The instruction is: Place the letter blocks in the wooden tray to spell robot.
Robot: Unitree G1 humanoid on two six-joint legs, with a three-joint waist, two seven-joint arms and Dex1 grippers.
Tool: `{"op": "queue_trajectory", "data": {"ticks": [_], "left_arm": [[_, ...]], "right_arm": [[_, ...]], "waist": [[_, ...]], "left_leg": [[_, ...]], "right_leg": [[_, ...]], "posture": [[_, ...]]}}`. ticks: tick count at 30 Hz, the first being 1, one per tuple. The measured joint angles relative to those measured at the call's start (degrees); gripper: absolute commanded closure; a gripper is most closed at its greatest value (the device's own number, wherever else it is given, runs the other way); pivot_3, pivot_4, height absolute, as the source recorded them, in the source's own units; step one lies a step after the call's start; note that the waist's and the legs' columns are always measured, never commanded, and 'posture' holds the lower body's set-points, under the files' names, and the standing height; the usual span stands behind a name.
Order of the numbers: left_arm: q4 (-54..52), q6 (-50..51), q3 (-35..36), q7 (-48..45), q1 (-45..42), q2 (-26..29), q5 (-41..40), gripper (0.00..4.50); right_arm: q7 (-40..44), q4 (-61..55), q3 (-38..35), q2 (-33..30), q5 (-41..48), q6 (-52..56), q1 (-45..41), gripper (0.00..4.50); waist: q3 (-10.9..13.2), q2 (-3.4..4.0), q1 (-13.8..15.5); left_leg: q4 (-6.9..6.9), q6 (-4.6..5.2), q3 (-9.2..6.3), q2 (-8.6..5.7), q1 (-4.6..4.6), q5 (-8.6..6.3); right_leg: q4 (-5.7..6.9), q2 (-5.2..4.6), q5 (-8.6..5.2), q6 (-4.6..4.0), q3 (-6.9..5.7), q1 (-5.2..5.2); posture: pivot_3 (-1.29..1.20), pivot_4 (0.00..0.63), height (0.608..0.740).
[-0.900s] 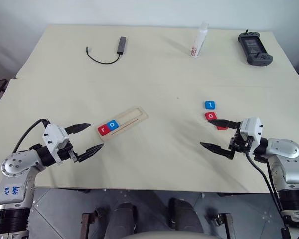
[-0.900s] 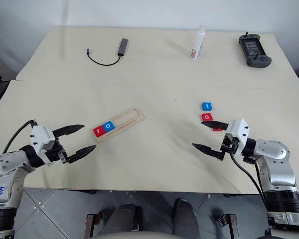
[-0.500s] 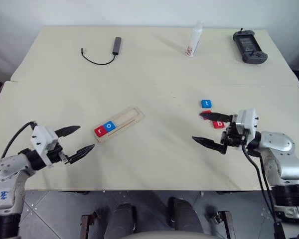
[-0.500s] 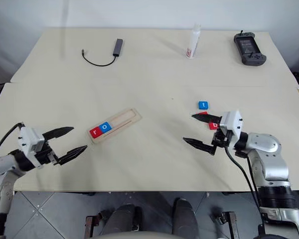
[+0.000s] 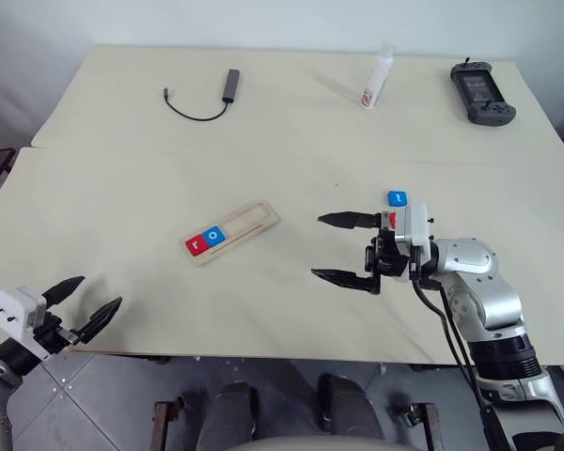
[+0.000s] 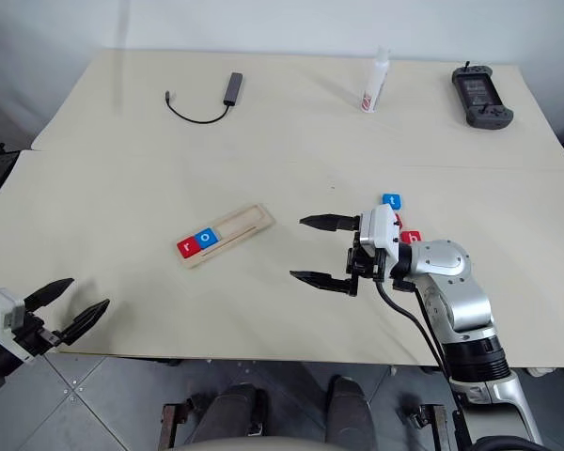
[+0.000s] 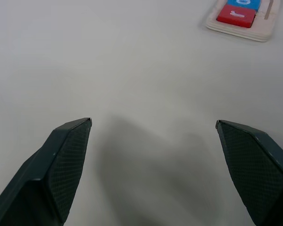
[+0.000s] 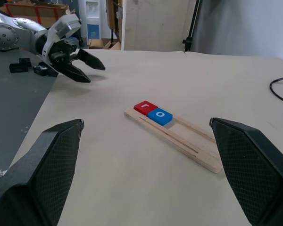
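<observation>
Right gripper (image 5: 340, 247) spread wide, empty, above the table (image 5: 291, 141), pointing toward the wooden tray (image 5: 233, 232). Left gripper (image 5: 83, 301) also spread, empty, at the table's near left edge. Tray holds red r (image 5: 195, 245) and blue o (image 5: 213, 237) at its near end. Blue t (image 5: 397, 198) lies beyond the right gripper.

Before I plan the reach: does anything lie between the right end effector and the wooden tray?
No. In the right wrist view, bare table runs from the open right end effector to the wooden tray.
</observation>
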Motion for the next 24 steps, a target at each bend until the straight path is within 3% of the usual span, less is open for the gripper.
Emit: {"op": "queue_trajectory", "data": {"ticks": [6, 12, 24], "left_arm": [[-6.96, 5.52, -6.84, 0.38, -9.64, 0.68, -1.13, 0.00], [-2.51, 6.68, -16.52, -1.15, -22.04, 2.22, 3.16, 0.00], [8.19, 5.70, -22.59, -3.66, -26.94, 2.42, 9.24, 0.00]], "right_arm": [[-0.01, -0.05, -1.61, -1.89, 0.02, 0.17, 0.74, 0.02], [-0.85, -0.28, -1.70, -1.95, -0.05, 0.31, 1.08, 0.02], [-3.25, -0.90, -1.73, -1.95, -0.08, 0.66, 2.79, 0.02]], "waist": [[0.00, 0.00, -0.06], [0.00, 0.00, -0.53], [0.00, -0.01, -1.28]], "left_leg": [[0.00, -0.01, 0.02, -0.03, 0.03, 0.01], [-0.04, -0.02, 0.29, -0.02, 0.08, 0.02], [0.01, -0.03, 0.29, 0.01, 0.03, 0.02]], "right_leg": [[0.05, 0.02, 0.00, 0.00, -0.01, 0.01], [0.05, 0.06, 0.00, 0.00, -0.02, -0.05], [0.10, 0.06, 0.00, 0.00, -0.13, -0.09]], "posture": [[0.00, 0.150, 0.740], [0.00, 0.150, 0.740], [0.00, 0.150, 0.740]]}}
